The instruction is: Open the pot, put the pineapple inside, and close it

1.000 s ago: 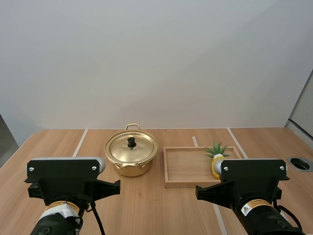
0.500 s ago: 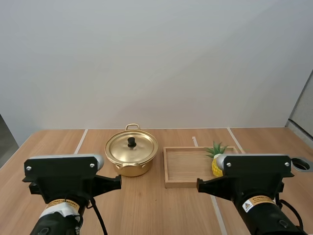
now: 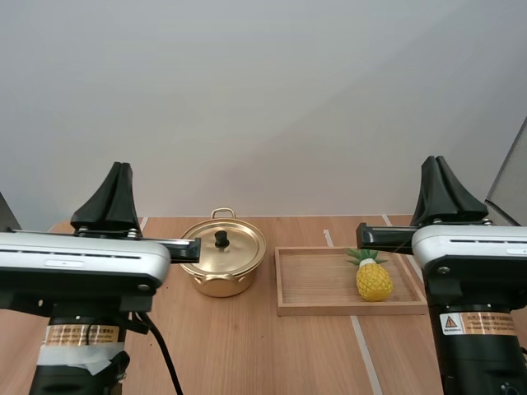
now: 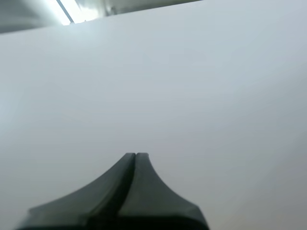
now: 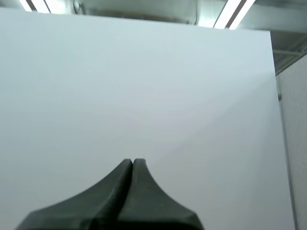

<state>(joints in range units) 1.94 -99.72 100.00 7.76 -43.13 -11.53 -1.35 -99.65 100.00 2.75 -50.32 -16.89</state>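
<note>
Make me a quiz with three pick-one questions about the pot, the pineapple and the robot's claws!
1. What colour is the pot? A) gold B) red C) blue
2. Where is the pineapple? A) inside the pot B) on the wooden tray C) under the pot
3. How are the left claw and right claw? A) both shut B) both open C) one holds the pineapple

Answers: 1 A, its body and lid shine gold. 2 B, it sits at the tray's right end. 3 A, each claw's fingers lie together as one dark wedge.
</note>
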